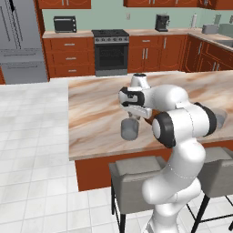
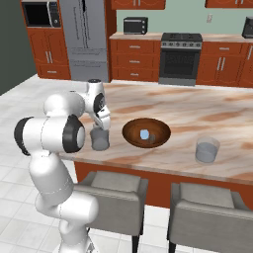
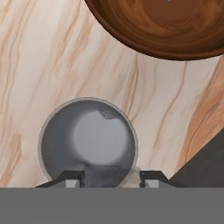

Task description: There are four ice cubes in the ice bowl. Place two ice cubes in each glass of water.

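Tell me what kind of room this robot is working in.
A home kitchen, rendered. A stove sits among reddish wood cabinets along the back wall, a steel refrigerator stands beside them, and the arm works at a marble-look island counter with stools.

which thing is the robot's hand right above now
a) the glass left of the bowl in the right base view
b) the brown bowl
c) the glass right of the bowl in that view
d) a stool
a: in the right base view the gripper hangs over the near glass, apart from the ice bowl and the far glass; the hand view looks straight down into that glass.
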